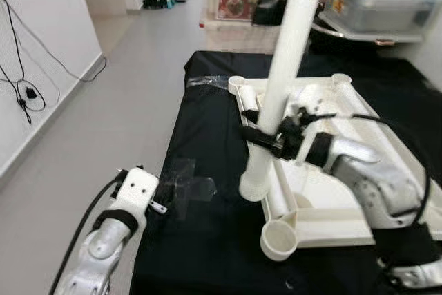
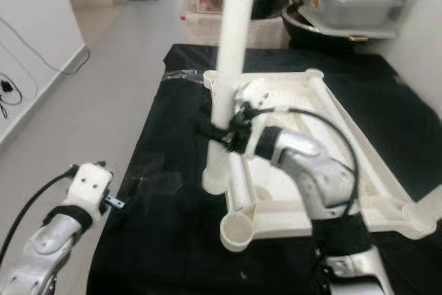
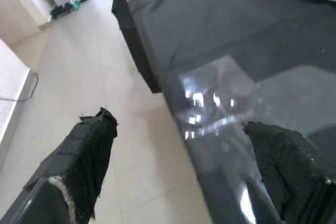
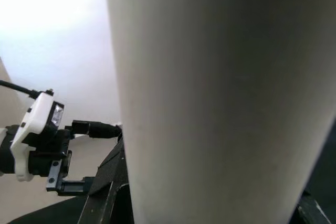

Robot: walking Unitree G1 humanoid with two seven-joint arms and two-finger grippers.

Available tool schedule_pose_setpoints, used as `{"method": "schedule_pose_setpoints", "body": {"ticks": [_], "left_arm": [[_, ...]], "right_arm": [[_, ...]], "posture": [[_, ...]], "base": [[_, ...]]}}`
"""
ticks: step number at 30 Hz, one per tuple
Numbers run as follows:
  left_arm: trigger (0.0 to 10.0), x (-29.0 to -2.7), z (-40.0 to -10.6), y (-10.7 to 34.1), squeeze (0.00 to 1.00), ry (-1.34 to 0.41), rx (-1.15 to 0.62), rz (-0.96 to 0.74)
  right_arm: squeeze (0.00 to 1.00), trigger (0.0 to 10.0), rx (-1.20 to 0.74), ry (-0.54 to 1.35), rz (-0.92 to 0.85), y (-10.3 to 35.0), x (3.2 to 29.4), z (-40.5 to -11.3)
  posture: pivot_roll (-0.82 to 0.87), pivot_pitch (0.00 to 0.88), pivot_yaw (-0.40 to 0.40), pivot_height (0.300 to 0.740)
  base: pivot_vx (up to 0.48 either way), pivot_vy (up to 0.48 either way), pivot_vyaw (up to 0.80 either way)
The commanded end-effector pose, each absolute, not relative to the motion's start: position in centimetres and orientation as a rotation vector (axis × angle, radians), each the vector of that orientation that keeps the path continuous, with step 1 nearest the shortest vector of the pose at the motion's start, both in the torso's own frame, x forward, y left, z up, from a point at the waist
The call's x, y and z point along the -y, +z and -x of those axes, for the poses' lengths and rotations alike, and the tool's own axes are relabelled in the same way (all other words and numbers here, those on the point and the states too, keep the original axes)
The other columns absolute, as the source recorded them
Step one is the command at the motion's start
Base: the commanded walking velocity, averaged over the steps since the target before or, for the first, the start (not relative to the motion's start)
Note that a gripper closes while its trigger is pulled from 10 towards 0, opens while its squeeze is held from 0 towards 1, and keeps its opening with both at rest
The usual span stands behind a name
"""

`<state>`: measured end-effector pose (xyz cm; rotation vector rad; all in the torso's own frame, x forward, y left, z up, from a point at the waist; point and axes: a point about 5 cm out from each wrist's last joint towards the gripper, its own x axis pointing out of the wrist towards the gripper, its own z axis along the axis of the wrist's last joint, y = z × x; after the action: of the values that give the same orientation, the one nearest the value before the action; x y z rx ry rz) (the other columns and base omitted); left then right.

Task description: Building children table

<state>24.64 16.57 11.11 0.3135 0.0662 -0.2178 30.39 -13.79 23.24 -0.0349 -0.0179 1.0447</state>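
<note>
From the left eye, an upturned white plastic children's tabletop [image 1: 324, 215] lies on a black cloth-covered platform [image 1: 207, 240], its round corner sockets facing up. The right gripper [image 1: 266, 136] has its black fingers clamped around a long white plastic table leg [image 1: 286, 53], low on the shaft, holding it nearly upright with its foot just left of the tabletop's left rail, between the near and far sockets. The near-left socket [image 1: 279, 240] stands empty. The left gripper [image 1: 157, 202] hovers at the platform's near-left edge, beside a patch of clear tape [image 1: 190, 188].

The right eye shows the same grip; the leg's foot [image 2: 215, 179] looks apart from the socket [image 2: 237, 231] it probably belongs in.

The left wrist view shows its fabric-wrapped fingers [image 3: 86, 150] spread wide, holding nothing, over glossy black cloth and pale floor.

The right wrist view has the leg [image 4: 220, 98] pressed close against the camera.

The leg seems light, stiff and smooth (likely slippery), so a low, firm hold near the foot should steer it best.
</note>
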Motion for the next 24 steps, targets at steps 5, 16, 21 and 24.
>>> {"method": "schedule_pose_setpoints", "body": {"ticks": [5, 16, 21, 24], "left_arm": [[10.0, -16.5, -24.4, 10.9, 0.0, -0.211, -0.071, -0.306], [10.0, -16.1, -24.3, 10.5, 0.0, -0.215, -0.078, -0.303], [10.0, -16.2, -24.3, 10.4, 0.0, -0.212, -0.083, -0.304], [10.0, -16.1, -24.3, 10.4, 0.0, -0.211, -0.084, -0.301]], "right_arm": [[0.0, 0.0, -0.007, 1.095, 0.008, 23.6, 13.8, -30.1], [0.0, 0.0, 0.027, 1.112, 0.077, 24.7, 15.1, -30.3], [0.0, 0.0, -0.003, 1.151, 0.089, 24.3, 15.3, -29.7], [0.0, 0.0, -0.014, 1.163, 0.093, 24.0, 15.1, -29.4]], "posture": [[0.07, 0.0, -0.046, 0.74], [0.07, 0.0, -0.045, 0.74], [0.06, 0.0, -0.047, 0.74], [0.06, 0.0, -0.047, 0.74]], "base": [[0.0, 0.0, -0.64], [0.0, 0.0, -0.17], [0.0, 0.0, 0.0], [0.0, 0.0, 0.0]]}}
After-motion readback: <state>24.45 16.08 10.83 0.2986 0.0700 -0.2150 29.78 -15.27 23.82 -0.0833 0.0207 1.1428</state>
